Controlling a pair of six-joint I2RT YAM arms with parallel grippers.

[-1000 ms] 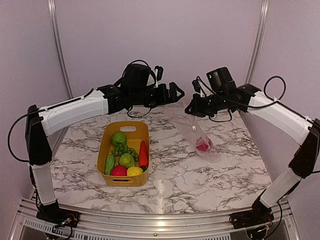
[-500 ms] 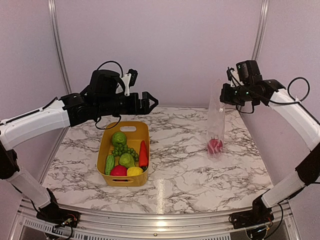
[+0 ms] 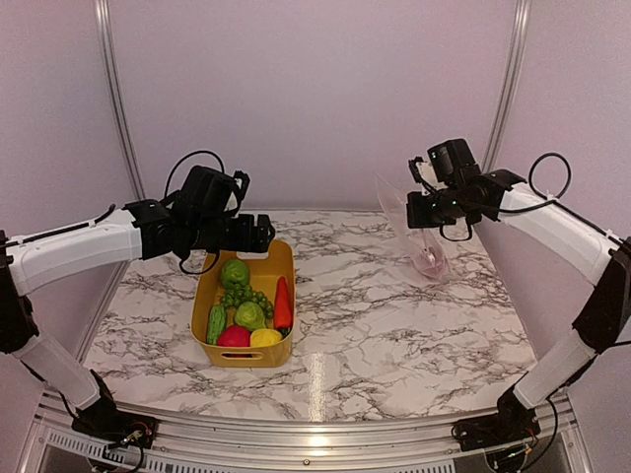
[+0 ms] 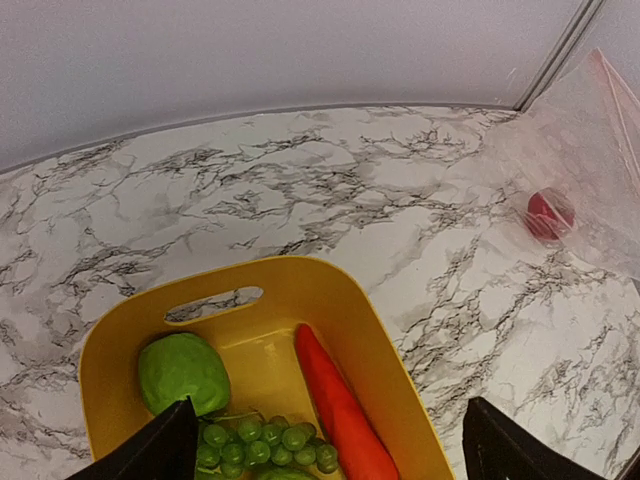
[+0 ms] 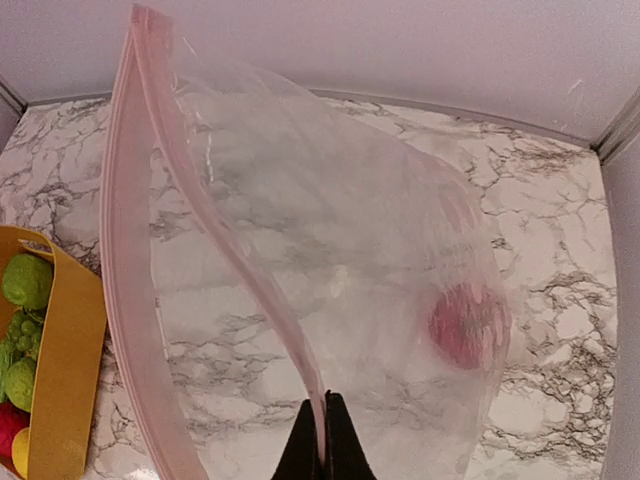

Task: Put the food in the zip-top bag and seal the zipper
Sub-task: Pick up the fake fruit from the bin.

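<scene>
The clear zip-top bag (image 3: 419, 232) hangs tilted over the right rear of the table, with one red round food (image 5: 468, 325) low inside it. My right gripper (image 5: 324, 445) is shut on one pale pink zipper (image 5: 190, 190) strip. The other strip bows away, so the mouth gapes. The rest of the food lies in the yellow tub (image 3: 248, 253): a green round fruit (image 4: 182, 372), grapes (image 4: 262, 438), an orange-red carrot (image 4: 335, 405), a cucumber (image 3: 216, 323), a red apple (image 3: 234, 337) and a lemon (image 3: 266, 338). My left gripper (image 4: 325, 450) is open above the tub's far end, holding nothing.
The tub stands left of centre on the marble table (image 3: 355, 325). Pale walls and metal corner posts (image 3: 508, 89) close in the back and sides. The bag's lower end rests near the right rear corner.
My left gripper drew back to the left and came down over the tub's far end. My right gripper shifted left and lower with the bag, which now hangs slanted instead of straight.
</scene>
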